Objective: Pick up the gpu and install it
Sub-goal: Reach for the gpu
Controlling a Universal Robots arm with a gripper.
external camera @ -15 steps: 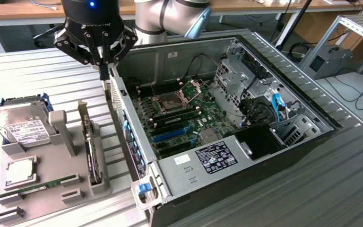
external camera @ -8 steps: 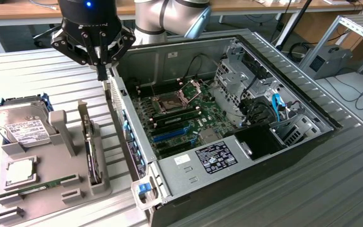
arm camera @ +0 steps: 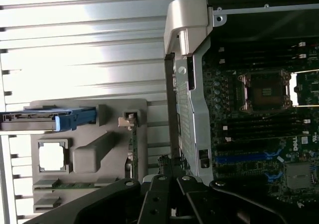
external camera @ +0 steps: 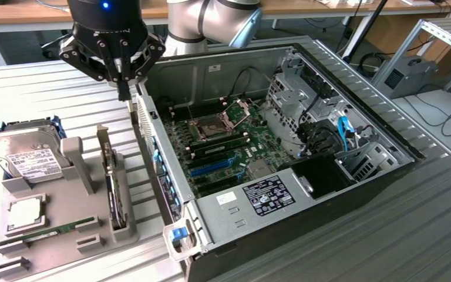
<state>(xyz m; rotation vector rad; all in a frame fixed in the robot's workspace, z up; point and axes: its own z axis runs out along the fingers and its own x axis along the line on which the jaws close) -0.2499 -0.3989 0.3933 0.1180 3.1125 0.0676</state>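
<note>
The gpu (external camera: 113, 182) stands on edge in a slot of the grey holder (external camera: 69, 235), a thin green card with a silver bracket at its far end. The wrist view shows the gpu (arm camera: 133, 147) edge-on. My gripper (external camera: 122, 94) hangs above the slatted table, beyond the card's far end and close to the near wall of the computer case (external camera: 159, 176). Its fingers are shut with nothing between them. In the wrist view the gripper (arm camera: 168, 165) points down beside that wall. The open case shows the motherboard (external camera: 225, 141) with blue slots (external camera: 214, 167).
On the holder also sit a silver hard drive (external camera: 23, 157) in a blue carrier, a processor chip (external camera: 23, 212) and a narrow green memory stick (external camera: 53, 229). Drive cages and cables (external camera: 327, 129) fill the case at the exterior view's right. A metal frame (external camera: 445, 47) stands beyond.
</note>
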